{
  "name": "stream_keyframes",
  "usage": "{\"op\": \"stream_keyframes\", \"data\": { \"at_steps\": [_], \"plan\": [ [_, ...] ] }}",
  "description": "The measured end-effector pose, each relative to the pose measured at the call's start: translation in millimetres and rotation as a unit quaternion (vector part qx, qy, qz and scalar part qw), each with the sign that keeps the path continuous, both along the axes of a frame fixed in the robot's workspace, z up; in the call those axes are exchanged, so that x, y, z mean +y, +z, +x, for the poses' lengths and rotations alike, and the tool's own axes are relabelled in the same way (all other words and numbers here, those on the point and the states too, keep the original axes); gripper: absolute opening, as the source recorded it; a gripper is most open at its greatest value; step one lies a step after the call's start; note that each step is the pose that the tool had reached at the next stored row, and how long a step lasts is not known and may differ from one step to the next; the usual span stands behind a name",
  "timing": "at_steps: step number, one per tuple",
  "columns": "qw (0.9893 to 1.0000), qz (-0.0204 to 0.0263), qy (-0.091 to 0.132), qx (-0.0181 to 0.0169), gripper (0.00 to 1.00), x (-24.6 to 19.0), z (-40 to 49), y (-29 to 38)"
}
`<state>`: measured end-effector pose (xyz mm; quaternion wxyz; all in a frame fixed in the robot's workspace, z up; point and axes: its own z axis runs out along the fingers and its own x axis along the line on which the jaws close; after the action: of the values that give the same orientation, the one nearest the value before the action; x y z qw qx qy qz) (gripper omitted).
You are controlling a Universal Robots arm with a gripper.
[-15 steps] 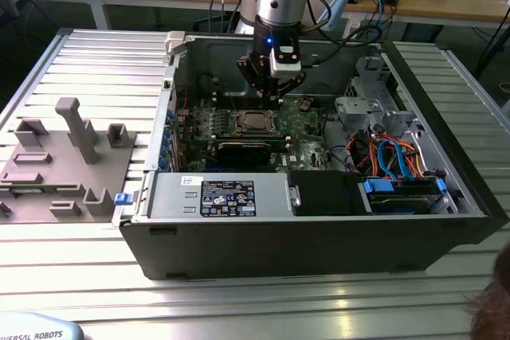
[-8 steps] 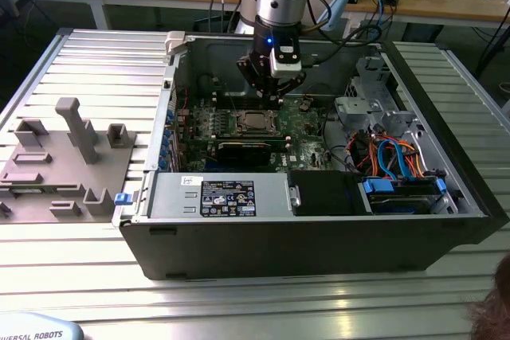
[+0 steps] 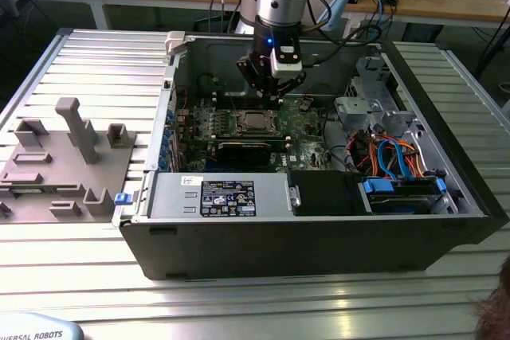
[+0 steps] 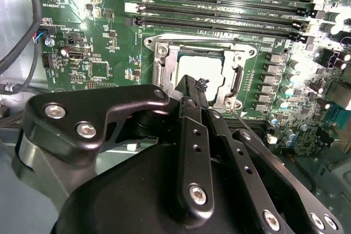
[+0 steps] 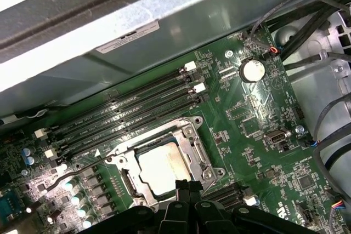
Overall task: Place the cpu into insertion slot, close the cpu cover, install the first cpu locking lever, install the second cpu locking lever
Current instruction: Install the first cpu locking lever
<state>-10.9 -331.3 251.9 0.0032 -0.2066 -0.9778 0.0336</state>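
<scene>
**Chip seated, gripper closed over the socket**

The cpu [image 5: 160, 168] lies flat in the insertion slot [image 4: 236, 78]. The cpu cover [image 5: 196, 152] is down around it, and the chip's silver top shows through the window. The gripper [image 4: 192, 85] hangs just above the cover's edge, fingers drawn together. In the exterior view it stands over the green board [image 3: 307, 121] inside the open case [image 3: 319, 252]. A grey fixture [image 3: 72, 157] sits well apart to that view's left.

Exterior view angled down into case [image 3: 303, 236], both wrist views close above cpu [image 4: 200, 67] [image 5: 163, 168]
</scene>
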Motion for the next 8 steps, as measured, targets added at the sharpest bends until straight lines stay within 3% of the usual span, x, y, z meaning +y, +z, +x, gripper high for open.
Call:
{"op": "stream_keyframes", "data": {
  "at_steps": [8],
  "plan": [
    [1.0, 0.0, 0.005, 0.0, 0.11, 0.0, 0.0, 0.0]
  ]
}}
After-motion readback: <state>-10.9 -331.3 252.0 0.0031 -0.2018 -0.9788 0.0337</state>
